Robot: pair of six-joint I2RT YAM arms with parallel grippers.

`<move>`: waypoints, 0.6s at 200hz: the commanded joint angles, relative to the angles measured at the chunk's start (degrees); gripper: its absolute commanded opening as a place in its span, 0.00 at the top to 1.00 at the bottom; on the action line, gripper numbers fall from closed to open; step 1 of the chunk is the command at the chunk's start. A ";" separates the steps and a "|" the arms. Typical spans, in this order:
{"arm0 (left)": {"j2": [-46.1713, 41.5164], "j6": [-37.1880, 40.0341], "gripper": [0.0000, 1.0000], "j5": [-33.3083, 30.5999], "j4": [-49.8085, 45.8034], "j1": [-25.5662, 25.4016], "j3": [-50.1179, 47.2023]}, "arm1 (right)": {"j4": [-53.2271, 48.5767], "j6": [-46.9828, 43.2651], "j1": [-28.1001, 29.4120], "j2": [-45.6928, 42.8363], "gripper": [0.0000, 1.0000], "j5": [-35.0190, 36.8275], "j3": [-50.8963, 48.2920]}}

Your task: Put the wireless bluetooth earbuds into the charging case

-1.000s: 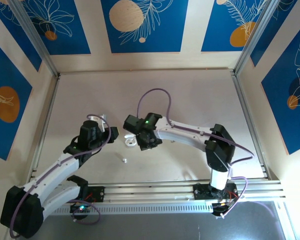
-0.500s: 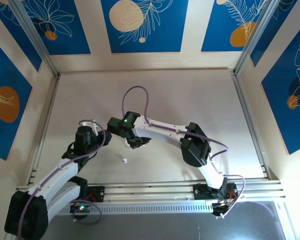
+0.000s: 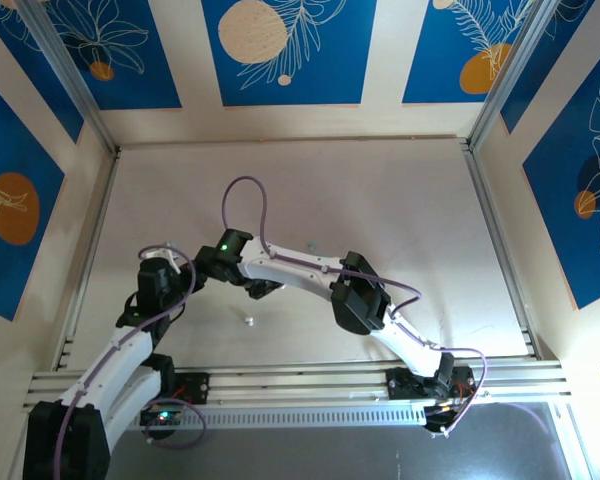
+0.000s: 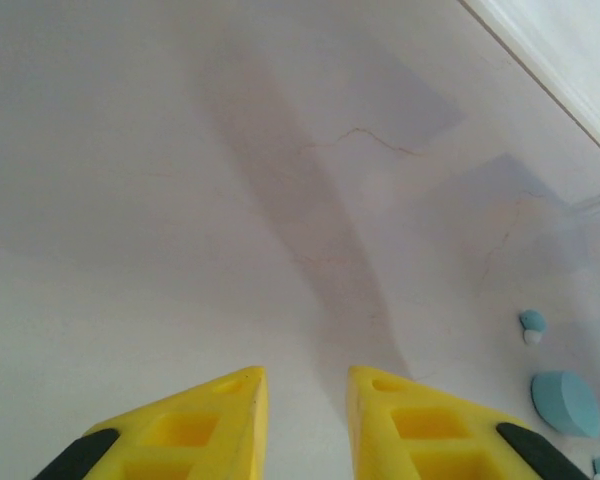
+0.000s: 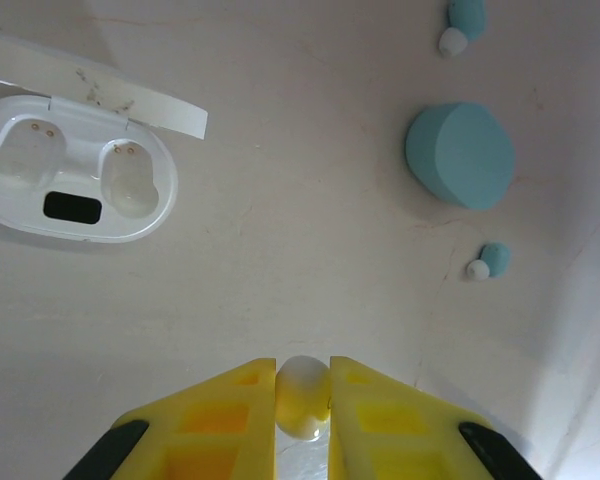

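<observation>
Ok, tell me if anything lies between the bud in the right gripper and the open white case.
Nothing visible does. Only bare table lies between the white bud in the right gripper and the open white case. The blue case sits off to the side.

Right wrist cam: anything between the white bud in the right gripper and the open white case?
Nothing. The right wrist view shows bare table between the white bud in the right gripper and the open white case.

An earbud [image 5: 302, 400] is sitting in the right gripper [image 5: 302, 368], open case [image 5: 77, 182] lying ahead-left of it, closed case [image 5: 460, 155] ahead-right.
</observation>
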 commanded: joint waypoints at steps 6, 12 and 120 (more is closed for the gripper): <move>2.38 -2.48 0.73 3.23 3.12 2.78 -1.20 | -2.82 0.50 0.56 1.97 0.84 2.55 3.12; 3.11 -2.73 0.73 3.92 3.69 3.27 -1.39 | -2.86 0.27 0.63 2.34 0.84 2.88 3.61; 6.70 -4.31 0.73 7.20 7.42 6.70 -2.67 | 2.92 -4.66 0.38 7.14 0.84 2.90 7.87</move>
